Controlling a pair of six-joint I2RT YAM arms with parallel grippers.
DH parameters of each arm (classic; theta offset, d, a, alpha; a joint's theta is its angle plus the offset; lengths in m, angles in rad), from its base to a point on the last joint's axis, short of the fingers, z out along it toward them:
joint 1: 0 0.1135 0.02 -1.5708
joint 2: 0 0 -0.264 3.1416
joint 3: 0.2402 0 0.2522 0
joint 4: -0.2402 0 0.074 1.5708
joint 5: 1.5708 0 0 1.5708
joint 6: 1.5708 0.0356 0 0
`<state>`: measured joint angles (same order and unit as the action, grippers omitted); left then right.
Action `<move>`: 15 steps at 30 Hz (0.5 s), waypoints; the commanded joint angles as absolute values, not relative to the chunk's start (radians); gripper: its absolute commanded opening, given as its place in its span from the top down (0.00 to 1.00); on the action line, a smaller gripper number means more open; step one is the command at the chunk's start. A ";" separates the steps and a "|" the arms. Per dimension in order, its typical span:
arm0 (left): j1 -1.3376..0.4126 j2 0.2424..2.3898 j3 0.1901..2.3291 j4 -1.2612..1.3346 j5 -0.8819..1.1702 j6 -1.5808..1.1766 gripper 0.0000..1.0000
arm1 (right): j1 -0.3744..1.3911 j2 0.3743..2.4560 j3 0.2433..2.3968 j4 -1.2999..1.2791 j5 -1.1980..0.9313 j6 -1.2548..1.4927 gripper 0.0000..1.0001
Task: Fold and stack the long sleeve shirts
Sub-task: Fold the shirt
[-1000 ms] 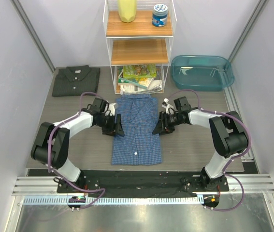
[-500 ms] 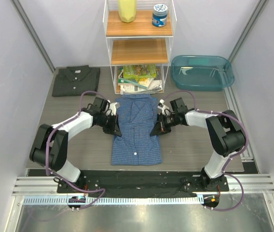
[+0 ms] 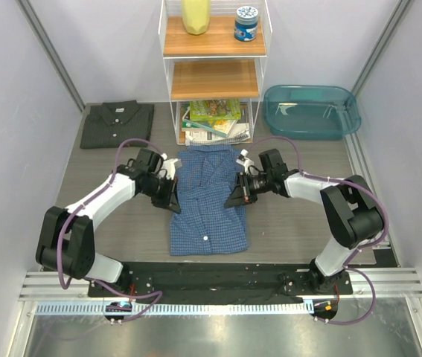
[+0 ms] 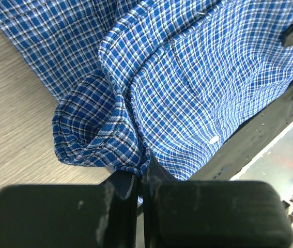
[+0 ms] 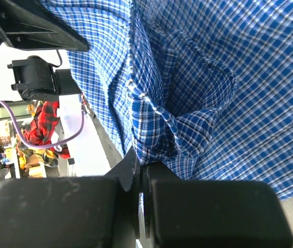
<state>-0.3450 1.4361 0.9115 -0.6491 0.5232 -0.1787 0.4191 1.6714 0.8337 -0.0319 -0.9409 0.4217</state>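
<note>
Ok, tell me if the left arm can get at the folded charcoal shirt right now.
Probably not yet: the left gripper is shut on the blue checked shirt's edge. Once it lets go, nothing appears to stand between it and the charcoal shirt.

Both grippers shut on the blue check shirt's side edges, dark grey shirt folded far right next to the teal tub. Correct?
No: the dark grey shirt lies folded at the far left, away from the teal tub; the top external view shows it. Left gripper and right gripper are both shut on side edges of the blue check shirt.
</note>
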 commanded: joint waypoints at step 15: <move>-0.333 1.641 0.994 -0.496 0.555 -0.095 1.00 | 0.345 1.695 0.723 0.006 -0.894 0.336 0.99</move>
<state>-0.3382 1.6245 0.9558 -0.5606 0.5472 -0.1188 0.3508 1.7184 0.7406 -0.0086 -0.9131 0.3771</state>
